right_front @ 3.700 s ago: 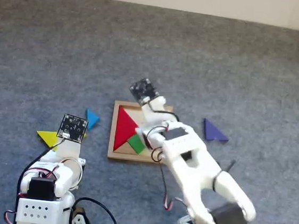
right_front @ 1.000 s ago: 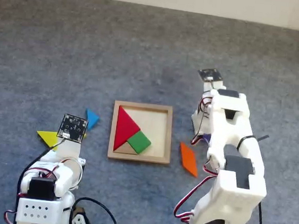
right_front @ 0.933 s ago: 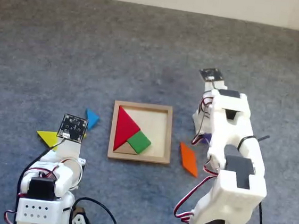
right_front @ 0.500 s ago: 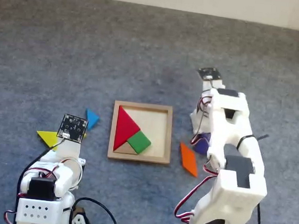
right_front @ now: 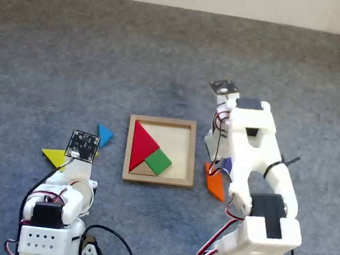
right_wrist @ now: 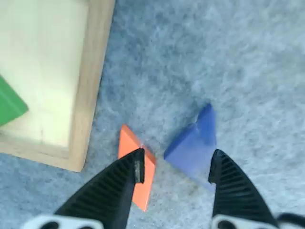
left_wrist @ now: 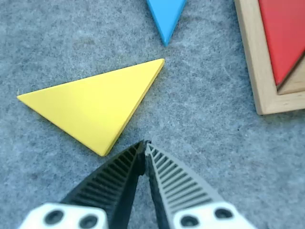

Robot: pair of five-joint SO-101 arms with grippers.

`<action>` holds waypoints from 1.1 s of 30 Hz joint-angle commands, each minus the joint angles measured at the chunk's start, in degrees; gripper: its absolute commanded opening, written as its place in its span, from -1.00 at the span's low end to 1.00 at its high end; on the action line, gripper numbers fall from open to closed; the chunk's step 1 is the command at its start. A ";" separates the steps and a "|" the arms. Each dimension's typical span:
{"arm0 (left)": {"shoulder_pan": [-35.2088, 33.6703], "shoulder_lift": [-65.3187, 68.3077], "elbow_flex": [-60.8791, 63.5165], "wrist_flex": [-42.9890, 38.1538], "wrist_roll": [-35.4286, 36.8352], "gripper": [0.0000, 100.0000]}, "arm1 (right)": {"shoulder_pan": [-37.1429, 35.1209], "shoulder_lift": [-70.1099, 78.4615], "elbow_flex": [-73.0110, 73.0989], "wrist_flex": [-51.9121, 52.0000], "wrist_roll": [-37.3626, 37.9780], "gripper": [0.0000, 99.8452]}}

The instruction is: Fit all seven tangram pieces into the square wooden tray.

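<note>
Our right gripper point(right_wrist: 176, 167) is spread wide, gripping nothing. Purple triangle point(right_wrist: 193, 145) lies on carpet between its jaws, orange piece point(right_wrist: 138, 174) by one fingertip, both just beside tray point(right_wrist: 93, 81).

We judge step in hand: pick-up of purple triangle. Next move calls for lowering, closing on purple alone, keeping clear of orange, carrying to tray's bare half.

Red triangle point(right_front: 141, 143), green square point(right_front: 158, 161) already in tray.

Across tray, our left gripper point(left_wrist: 144, 145) closed, empty, near yellow triangle point(left_wrist: 95, 107).
</note>
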 commanded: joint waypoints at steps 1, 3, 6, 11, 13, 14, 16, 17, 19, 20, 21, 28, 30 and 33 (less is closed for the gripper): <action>-0.75 -1.98 1.27 0.62 -0.70 -0.98 | -0.31 -3.03 2.15 -0.66 -0.79 -0.55; -0.75 -1.98 1.27 0.62 -0.70 -0.98 | -0.31 -3.03 4.00 -3.47 -0.79 -0.55; -0.75 -1.98 1.27 0.62 -0.70 -0.98 | 0.92 -3.03 6.81 -7.34 -0.79 -0.55; -0.75 -1.98 1.27 0.62 -0.70 -0.98 | 3.91 -0.92 8.13 -8.57 3.16 -0.55; -0.75 -1.98 1.27 0.62 -0.70 -0.98 | 5.14 2.07 7.87 -8.66 3.69 -0.55; -0.75 -1.98 1.27 0.62 -0.70 -0.98 | 5.76 3.91 7.87 -8.66 3.78 -0.55; -0.75 -1.98 1.27 0.62 -0.70 -0.98 | 6.46 7.08 7.78 -8.66 3.87 -0.55; -0.75 -1.98 1.27 0.62 -0.70 -0.98 | 6.64 8.22 7.69 -8.66 3.87 -0.55; -0.75 -1.98 1.27 0.62 -0.70 -0.98 | 6.64 9.36 7.69 -9.63 3.87 -0.55; -0.75 -1.98 1.27 0.62 -0.70 -0.98 | 6.64 9.36 7.69 -10.59 3.87 -0.56; -0.75 -1.98 1.27 0.62 -0.70 -0.98 | 6.81 9.36 7.69 -11.38 3.87 -0.59; -0.75 -1.98 1.27 0.62 -0.70 -0.98 | 6.73 9.19 7.60 -13.49 3.87 -0.94; -0.75 -1.98 1.27 0.62 -0.70 -0.98 | 6.64 8.22 7.60 -13.49 3.87 -0.94; -0.75 -1.98 1.27 0.62 -0.70 -0.98 | 6.64 5.32 7.60 -13.23 3.60 -0.94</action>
